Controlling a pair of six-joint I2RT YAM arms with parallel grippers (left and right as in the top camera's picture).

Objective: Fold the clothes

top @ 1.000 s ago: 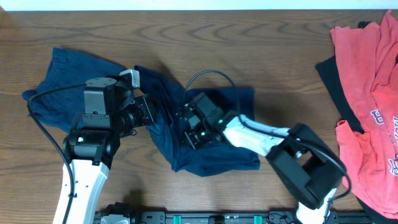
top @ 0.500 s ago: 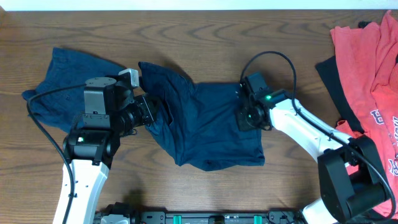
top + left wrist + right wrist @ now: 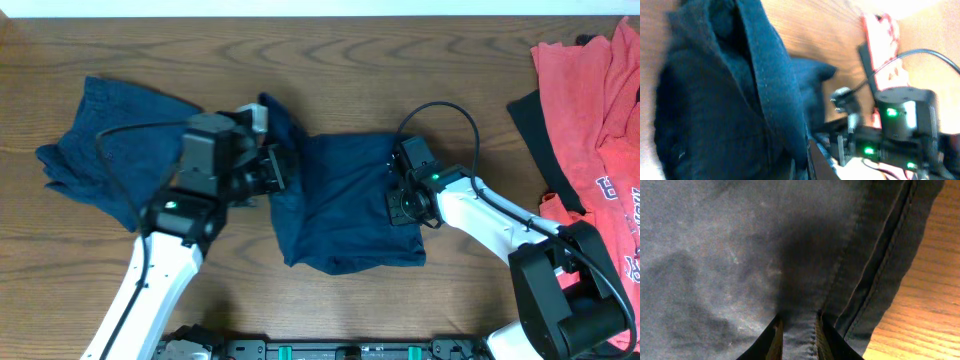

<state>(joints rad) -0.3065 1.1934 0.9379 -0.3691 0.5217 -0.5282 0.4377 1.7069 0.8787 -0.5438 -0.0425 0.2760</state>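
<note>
Navy shorts (image 3: 345, 215): lying mostly flat in the middle of the table (image 3: 400, 60), the lower hem toward the near edge. The left part is bunched and lifted into a ridge.

Right gripper (image 3: 796, 335): at the right-hand edge of the shorts, low over the cloth. In the right wrist view its two fingers (image 3: 775, 336) are a little apart by a stitched seam of the shorts, with nothing pinched between them. Bare wood shows just beyond that seam.

Left gripper (image 3: 283, 168): at the left side of the shorts, where the fabric rises and gathers against its tip. The left wrist view is blurred and partly filled with a fold of navy cloth; its fingers are together.

Second navy garment (image 3: 100, 150): spread toward the left edge, partly under the left arm. It is separate from the shorts.

Black garment (image 3: 535, 135): near the right edge, partly under the red cloth.

Coral-red T-shirts (image 3: 585, 120): heaped along the right edge up to the far right corner, with print showing.
</note>
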